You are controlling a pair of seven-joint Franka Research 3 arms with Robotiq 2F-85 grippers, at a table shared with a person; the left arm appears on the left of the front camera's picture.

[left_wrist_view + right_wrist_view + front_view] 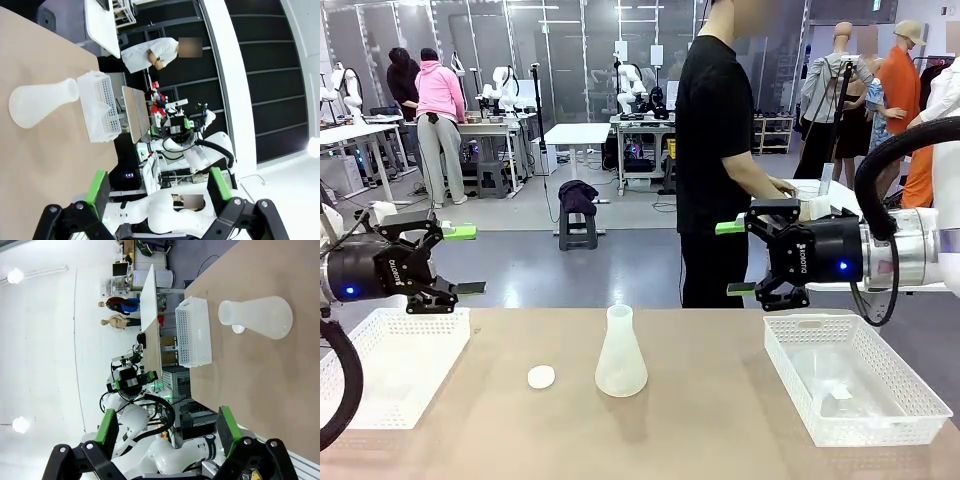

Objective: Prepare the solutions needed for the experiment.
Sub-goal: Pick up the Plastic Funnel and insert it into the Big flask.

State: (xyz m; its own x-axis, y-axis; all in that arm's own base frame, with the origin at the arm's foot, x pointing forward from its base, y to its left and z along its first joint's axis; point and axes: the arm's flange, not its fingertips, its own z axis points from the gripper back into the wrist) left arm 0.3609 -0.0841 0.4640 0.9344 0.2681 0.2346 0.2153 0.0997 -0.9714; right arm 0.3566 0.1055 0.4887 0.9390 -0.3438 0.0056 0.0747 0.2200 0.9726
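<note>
A frosted conical flask (620, 355) stands upright mid-table and looks empty. It also appears in the left wrist view (40, 100) and the right wrist view (260, 315). The solutions are out of view. My left gripper (468, 260) hovers open above the left basket, its green pads (97, 192) spread with nothing between them. My right gripper (733, 260) hangs open above the right basket's near-left corner, pads (225, 427) apart and empty. Both point toward the middle, well clear of the flask.
A small white round cap (541, 376) lies left of the flask. White mesh baskets sit at the table's left (390, 365) and right (850, 375); the right one holds something see-through. A person in black (715, 150) stands beyond the far edge, turned sideways.
</note>
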